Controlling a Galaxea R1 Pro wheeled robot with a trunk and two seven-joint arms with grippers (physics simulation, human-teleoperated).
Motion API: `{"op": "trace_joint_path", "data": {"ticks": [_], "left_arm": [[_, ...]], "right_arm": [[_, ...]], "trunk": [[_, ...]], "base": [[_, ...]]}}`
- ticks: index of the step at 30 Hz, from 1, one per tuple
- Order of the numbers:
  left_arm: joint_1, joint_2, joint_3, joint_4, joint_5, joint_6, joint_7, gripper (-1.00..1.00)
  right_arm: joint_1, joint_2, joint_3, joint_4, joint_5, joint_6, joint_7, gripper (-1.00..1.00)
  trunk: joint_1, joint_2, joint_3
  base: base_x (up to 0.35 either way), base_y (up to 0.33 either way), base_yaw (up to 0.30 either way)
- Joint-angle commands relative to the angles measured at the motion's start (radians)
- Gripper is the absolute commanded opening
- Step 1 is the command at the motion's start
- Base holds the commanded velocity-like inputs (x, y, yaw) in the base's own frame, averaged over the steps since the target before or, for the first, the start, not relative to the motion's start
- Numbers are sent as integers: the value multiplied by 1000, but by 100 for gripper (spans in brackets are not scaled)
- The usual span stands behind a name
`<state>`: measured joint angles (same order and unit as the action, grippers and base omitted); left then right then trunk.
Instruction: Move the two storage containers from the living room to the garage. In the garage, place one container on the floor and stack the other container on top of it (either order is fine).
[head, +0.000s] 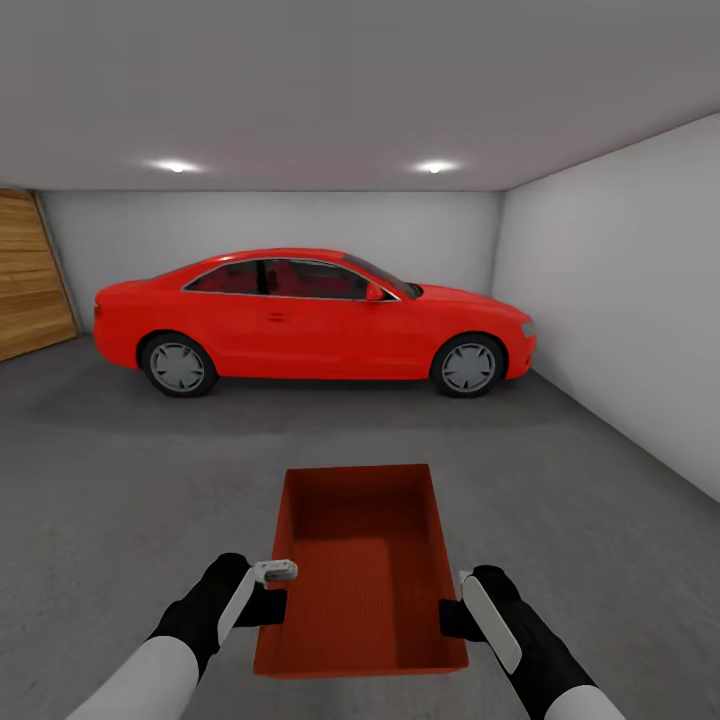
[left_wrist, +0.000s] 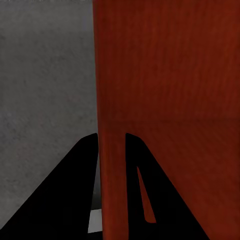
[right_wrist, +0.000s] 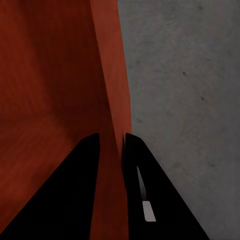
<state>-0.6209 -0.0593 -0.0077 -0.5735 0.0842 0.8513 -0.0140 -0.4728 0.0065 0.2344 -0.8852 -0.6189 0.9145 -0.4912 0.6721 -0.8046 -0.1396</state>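
Note:
I see one orange-red storage container (head: 365, 560) low in front of me in the head view, its ribbed bottom bare, held over the dark grey garage floor (head: 120, 480). My left gripper (head: 272, 605) is shut on its left wall near the front corner. My right gripper (head: 452, 615) is shut on its right wall. In the left wrist view the black fingers (left_wrist: 85, 165) straddle the red wall (left_wrist: 165, 75). The right wrist view shows the same pinch, with fingers (right_wrist: 85, 165) on either side of the wall (right_wrist: 107, 75). The second container is out of view.
A red car (head: 310, 320) stands side-on across the back of the garage. The wooden plank door (head: 30, 275) is at the far left and a grey-white wall (head: 620, 300) runs along the right. Open concrete lies between me and the car.

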Motion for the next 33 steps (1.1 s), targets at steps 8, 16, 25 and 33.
{"op": "trace_joint_path", "data": {"ticks": [8, 16, 25, 33], "left_arm": [[0, 0, 2, -2, 12, 5, 5, -100], [0, 0, 2, -2, 12, 5, 5, -100], [0, 0, 2, -2, 12, 5, 5, -100], [0, 0, 2, -2, 12, 5, 5, -100]], "right_arm": [[-1, 0, 0, -1, -27, -6, -7, -100], [-1, 0, 0, -1, -27, -6, -7, -100], [-1, 0, 0, 0, -27, -6, -7, -100], [-1, 0, 0, 0, -27, -6, -7, -100]], "trunk": [[0, -1, 2], [0, -1, 6], [0, -1, 11], [0, -1, 15]], "base": [[0, 0, -206], [0, 0, -267], [0, 0, -268], [0, 0, -268]]}}
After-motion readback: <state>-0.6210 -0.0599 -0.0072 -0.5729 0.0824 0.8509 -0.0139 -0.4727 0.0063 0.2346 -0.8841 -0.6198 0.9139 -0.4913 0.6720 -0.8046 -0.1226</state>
